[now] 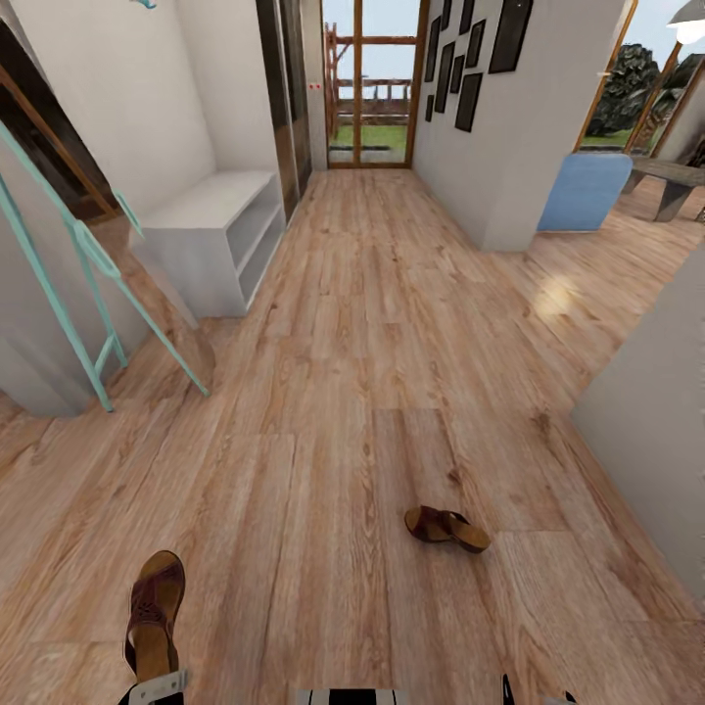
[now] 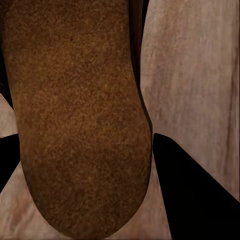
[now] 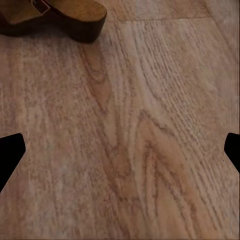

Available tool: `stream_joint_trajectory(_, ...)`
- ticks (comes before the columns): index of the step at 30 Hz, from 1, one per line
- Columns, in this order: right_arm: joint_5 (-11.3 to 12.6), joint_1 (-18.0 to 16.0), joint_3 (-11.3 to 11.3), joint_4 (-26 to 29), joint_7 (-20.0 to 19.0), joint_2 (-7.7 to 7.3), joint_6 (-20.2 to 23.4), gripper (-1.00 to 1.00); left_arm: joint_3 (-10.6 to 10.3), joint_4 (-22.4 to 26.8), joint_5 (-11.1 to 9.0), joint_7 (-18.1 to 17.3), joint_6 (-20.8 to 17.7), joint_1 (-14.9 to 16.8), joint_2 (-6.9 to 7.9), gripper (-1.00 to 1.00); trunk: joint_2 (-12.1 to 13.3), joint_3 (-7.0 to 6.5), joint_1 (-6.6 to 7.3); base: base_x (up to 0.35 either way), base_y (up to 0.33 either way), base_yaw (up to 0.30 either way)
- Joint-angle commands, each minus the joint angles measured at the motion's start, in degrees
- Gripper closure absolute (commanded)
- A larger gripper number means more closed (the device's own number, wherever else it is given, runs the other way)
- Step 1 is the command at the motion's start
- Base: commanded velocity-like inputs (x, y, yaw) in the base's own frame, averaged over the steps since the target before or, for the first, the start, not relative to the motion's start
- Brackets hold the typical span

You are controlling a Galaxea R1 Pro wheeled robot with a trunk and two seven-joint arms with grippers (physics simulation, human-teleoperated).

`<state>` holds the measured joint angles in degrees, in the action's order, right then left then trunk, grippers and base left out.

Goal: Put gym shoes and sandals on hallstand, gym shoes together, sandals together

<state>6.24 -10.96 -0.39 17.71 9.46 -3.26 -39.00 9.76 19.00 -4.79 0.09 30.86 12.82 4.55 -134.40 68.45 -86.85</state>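
Head view: the left gripper (image 1: 157, 685) grasps one sandal (image 1: 155, 612) by its heel end, toe pointing away, lifted for carrying, I judge. The second sandal (image 1: 447, 527) lies on the corridor floor (image 1: 372, 372), ahead of the right arm. A pale shelf unit (image 1: 220, 235) stands far ahead on the left.
Left wrist view: the held sandal's sole (image 2: 75, 115) sits between the dark fingers (image 2: 195, 195), floor beyond; the clamp shows here.
Right wrist view: right fingers (image 3: 10, 150) spread wide, holding nothing; the floor sandal (image 3: 60, 17) lies just beyond them, not yet reached.
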Motion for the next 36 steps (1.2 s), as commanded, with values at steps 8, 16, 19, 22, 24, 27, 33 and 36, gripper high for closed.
stream_joint_trajectory(8, 0.52, -0.03, 0.13, -0.04, -0.14, 0.0, -0.2, -1.0, -0.18, -0.01, -0.35, 0.08, 0.16, 0.02, 0.03, 1.0, -0.01, 0.04, 0.01, 0.0, -0.268, 0.003)
stream_joint_trajectory(16, 0.52, -0.03, 0.13, -0.04, -0.09, 0.0, -0.2, -1.0, -0.18, -0.01, -0.38, 0.08, 0.16, 0.02, 0.06, 1.0, -0.01, -0.06, 0.01, 0.0, -0.269, 0.179)
stream_joint_trajectory(19, 0.52, -0.03, 0.13, -0.04, -0.1, 0.0, -0.2, -1.0, -0.18, 0.0, -0.39, 0.08, 0.16, 0.02, 0.09, 1.0, -0.01, -0.09, 0.01, 0.0, -0.269, 0.178)
stream_joint_trajectory(22, 0.52, -0.03, 0.19, -0.03, -0.12, -0.01, -0.2, -1.0, -0.18, 0.02, -0.39, 0.08, 0.16, 0.02, 0.1, 1.0, -0.01, -0.1, 0.01, 0.0, -0.269, 0.079)
stream_joint_trajectory(24, 0.52, -0.03, 0.27, -0.02, -0.13, -0.02, -0.2, -1.0, -0.18, 0.0, -0.39, 0.08, 0.16, 0.02, 0.1, 1.0, -0.01, -0.1, 0.01, 0.0, -0.268, 0.033)
stream_joint_trajectory(27, 0.52, -0.03, 0.4, 0.0, -0.2, 0.0, -0.2, -1.0, -0.18, 0.0, -0.39, 0.08, 0.16, 0.02, 0.11, 1.0, -0.01, -0.1, 0.01, 0.0, -0.263, 0.008)
stream_joint_trajectory(33, 0.52, -0.03, 0.47, 0.02, -0.23, -0.01, -0.2, -1.0, -0.18, -0.01, -0.39, 0.08, 0.16, 0.02, 0.11, 1.0, -0.01, -0.1, 0.01, 0.0, -0.261, 0.002)
stream_joint_trajectory(36, 0.52, -0.03, 0.46, 0.01, -0.23, -0.03, -0.2, -1.0, -0.18, -0.01, -0.39, 0.08, 0.16, 0.02, 0.11, 1.0, -0.01, -0.1, 0.01, 0.0, -0.26, 0.0)
